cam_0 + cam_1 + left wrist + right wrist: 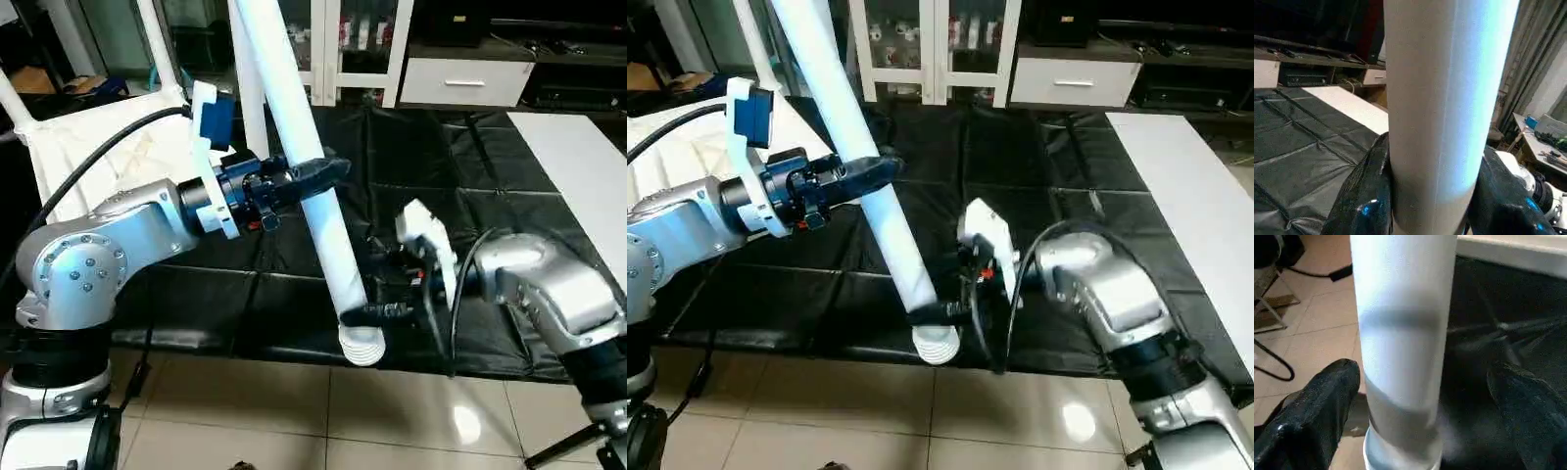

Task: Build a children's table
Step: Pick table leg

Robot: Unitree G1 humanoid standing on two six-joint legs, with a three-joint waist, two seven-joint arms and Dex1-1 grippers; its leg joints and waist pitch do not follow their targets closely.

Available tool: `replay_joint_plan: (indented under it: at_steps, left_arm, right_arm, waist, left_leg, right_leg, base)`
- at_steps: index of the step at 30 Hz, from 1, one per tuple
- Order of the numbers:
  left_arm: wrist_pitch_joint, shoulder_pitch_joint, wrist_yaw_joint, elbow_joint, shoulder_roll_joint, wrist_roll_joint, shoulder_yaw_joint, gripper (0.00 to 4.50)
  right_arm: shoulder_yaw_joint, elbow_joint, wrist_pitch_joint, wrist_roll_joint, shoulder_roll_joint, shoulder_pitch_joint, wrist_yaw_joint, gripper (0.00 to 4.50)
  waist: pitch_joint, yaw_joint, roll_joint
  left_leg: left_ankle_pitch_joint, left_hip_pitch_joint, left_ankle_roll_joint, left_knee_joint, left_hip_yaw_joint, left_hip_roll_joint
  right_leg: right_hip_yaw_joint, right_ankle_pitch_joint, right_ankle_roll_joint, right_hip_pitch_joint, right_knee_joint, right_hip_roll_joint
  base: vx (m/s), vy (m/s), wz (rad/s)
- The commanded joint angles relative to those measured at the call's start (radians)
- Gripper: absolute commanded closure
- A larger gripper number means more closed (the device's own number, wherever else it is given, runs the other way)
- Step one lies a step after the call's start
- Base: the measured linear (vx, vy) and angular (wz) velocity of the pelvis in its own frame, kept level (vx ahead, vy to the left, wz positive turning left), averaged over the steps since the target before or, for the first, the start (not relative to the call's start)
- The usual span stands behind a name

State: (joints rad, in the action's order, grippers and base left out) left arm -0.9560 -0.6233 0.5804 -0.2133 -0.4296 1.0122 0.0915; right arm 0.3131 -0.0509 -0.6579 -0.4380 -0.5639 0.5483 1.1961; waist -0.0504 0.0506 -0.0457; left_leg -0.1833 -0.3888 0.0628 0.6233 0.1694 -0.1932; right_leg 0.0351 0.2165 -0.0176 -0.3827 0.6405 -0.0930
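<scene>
A long white table leg [304, 166] slants from the top of the picture down to its ribbed end [361, 348] at the mat's front edge. My left gripper [328, 171] is shut on the leg at mid-length, and its black fingers [1364, 196] hug both sides. My right gripper [370, 313] is open around the lower end. One finger [1317, 401] lies close beside the leg [1400, 357] and the other stands well apart from it. The white tabletop [98, 147] lies at the back left, with upright legs [157, 39] in its corners.
A black mat [490, 196] covers the work area, and tiled floor [294, 411] lies in front of it. A white board [588, 166] lies at the right. A white glass-door cabinet [343, 49] and a drawer unit [465, 80] stand behind.
</scene>
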Motion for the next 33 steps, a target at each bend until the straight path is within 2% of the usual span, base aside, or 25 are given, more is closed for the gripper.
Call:
replay_joint_plan:
  at_steps: [1, 7, 8, 12, 14, 17, 19, 33]
  left_arm:
    - [-0.003, -0.033, 0.017, -0.012, -0.013, -0.014, -0.016, 2.82]
    - [-0.001, -0.041, 0.033, -0.01, -0.015, -0.028, -0.031, 2.82]
    - [0.0, -0.042, 0.034, -0.011, -0.013, -0.029, -0.033, 2.82]
    - [0.005, -0.044, 0.04, -0.01, -0.01, -0.037, -0.042, 2.82]
    - [0.006, -0.045, 0.042, -0.011, -0.009, -0.039, -0.046, 2.82]
    - [0.008, -0.048, 0.049, -0.012, -0.007, -0.044, -0.051, 2.82]
    - [0.009, -0.048, 0.052, -0.015, -0.005, -0.046, -0.054, 2.82]
    - [0.014, -0.054, 0.084, -0.013, -0.007, -0.068, -0.076, 2.82]
  right_arm:
    - [0.005, 0.031, -0.022, -0.002, -0.002, -0.002, 0.001, 0.0]
    - [0.023, 0.037, -0.039, 0.002, 0.003, -0.01, 0.016, 0.0]
    - [0.024, 0.036, -0.04, 0.003, 0.006, -0.01, 0.013, 0.28]
    - [0.027, 0.042, -0.054, -0.007, 0.015, -0.011, 0.011, 0.4]
    - [0.029, 0.044, -0.058, -0.007, 0.02, -0.013, 0.009, 0.67]
    - [0.031, 0.04, -0.067, -0.006, 0.03, -0.013, 0.003, 0.81]
    - [0.031, 0.04, -0.069, -0.006, 0.033, -0.014, 0.003, 1.18]
    - [0.03, 0.044, -0.079, -0.001, 0.04, -0.023, 0.001, 2.34]
  waist:
    - [0.068, 0.0, 0.005]
    - [0.066, 0.0, 0.004]
    - [0.066, 0.0, 0.005]
    - [0.067, 0.0, 0.005]
    - [0.067, 0.001, 0.003]
    - [0.067, 0.0, 0.003]
    - [0.067, 0.0, 0.005]
    - [0.067, 0.001, 0.002]
  left_leg:
    - [-0.153, 0.02, -0.01, -0.071, 0.002, -0.014]
    - [-0.177, 0.022, 0.002, -0.074, 0.001, -0.015]
    - [-0.173, 0.021, 0.002, -0.073, 0.001, -0.015]
    - [-0.165, 0.02, 0.002, -0.073, 0.0, -0.015]
    - [-0.163, 0.02, 0.001, -0.073, 0.0, -0.015]
    - [-0.165, 0.021, 0.002, -0.074, 0.0, -0.015]
    - [-0.169, 0.021, 0.003, -0.074, 0.001, -0.015]
    - [-0.173, 0.02, 0.01, -0.075, -0.001, -0.016]
  right_leg:
    - [-0.022, 0.071, 0.265, 0.04, -0.068, -0.022]
    - [-0.022, 0.103, 0.256, 0.039, -0.071, -0.022]
    - [-0.023, 0.099, 0.256, 0.039, -0.071, -0.023]
    - [-0.022, 0.088, 0.257, 0.04, -0.07, -0.023]
    - [-0.022, 0.085, 0.258, 0.04, -0.069, -0.022]
    - [-0.022, 0.082, 0.261, 0.039, -0.069, -0.022]
    - [-0.022, 0.083, 0.261, 0.038, -0.07, -0.022]
    - [-0.023, 0.079, 0.255, 0.04, -0.07, -0.022]
  base:
    - [0.0, 0.0, 0.0]
    - [0.0, 0.0, 0.0]
    - [0.0, 0.0, 0.0]
    - [0.0, 0.0, 0.0]
    - [0.0, 0.0, 0.0]
    - [0.0, 0.0, 0.0]
    - [0.0, 0.0, 0.0]
    - [0.0, 0.0, 0.0]
